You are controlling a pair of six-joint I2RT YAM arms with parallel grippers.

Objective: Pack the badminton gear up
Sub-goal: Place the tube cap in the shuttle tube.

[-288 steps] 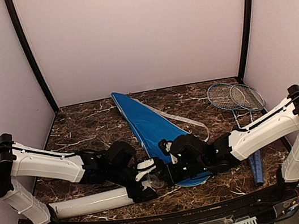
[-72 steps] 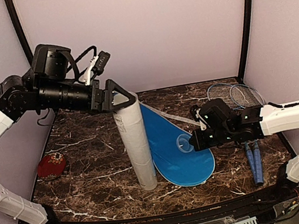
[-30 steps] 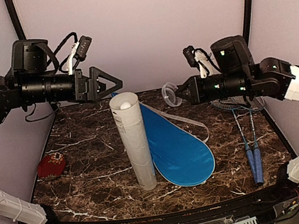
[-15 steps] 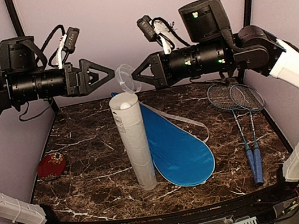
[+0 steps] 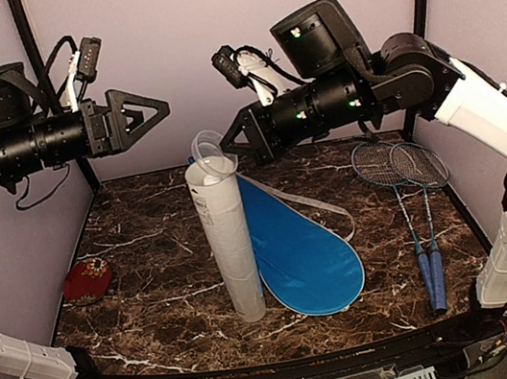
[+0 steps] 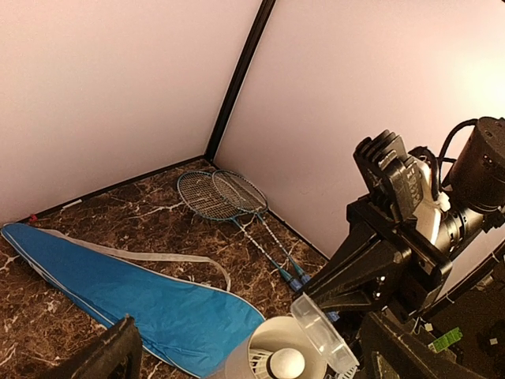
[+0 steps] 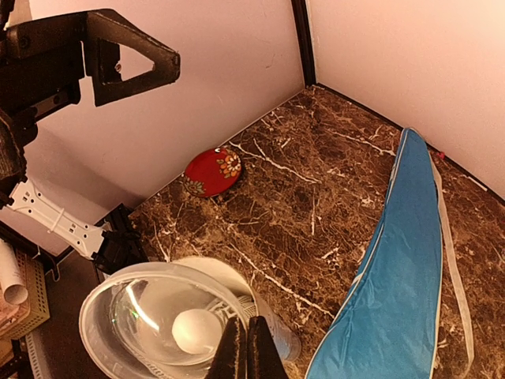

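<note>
The long white tube [image 5: 228, 252] stands upright mid-table, its top open with a white shuttlecock [image 6: 286, 364] inside. My right gripper [image 5: 230, 145] is shut on the rim of a clear plastic cap [image 5: 211, 150], which hangs tilted just over the tube's mouth. In the right wrist view the shuttlecock shows through the cap [image 7: 150, 332]. My left gripper [image 5: 161, 111] hangs open and empty, high up to the left of the tube. The blue cover [image 5: 297, 245] lies flat right of the tube. Two rackets [image 5: 404, 169] lie at the far right, blue handles [image 5: 429, 269] toward me.
A small red oval patterned object [image 5: 86, 279] lies near the left wall. The cover's white strap [image 5: 320, 206] trails to its right. Purple walls with black corner posts close in the table on three sides.
My right gripper has carried the cap leftward and then down to the tube's top. My left gripper has drawn back to the left, still open.
</note>
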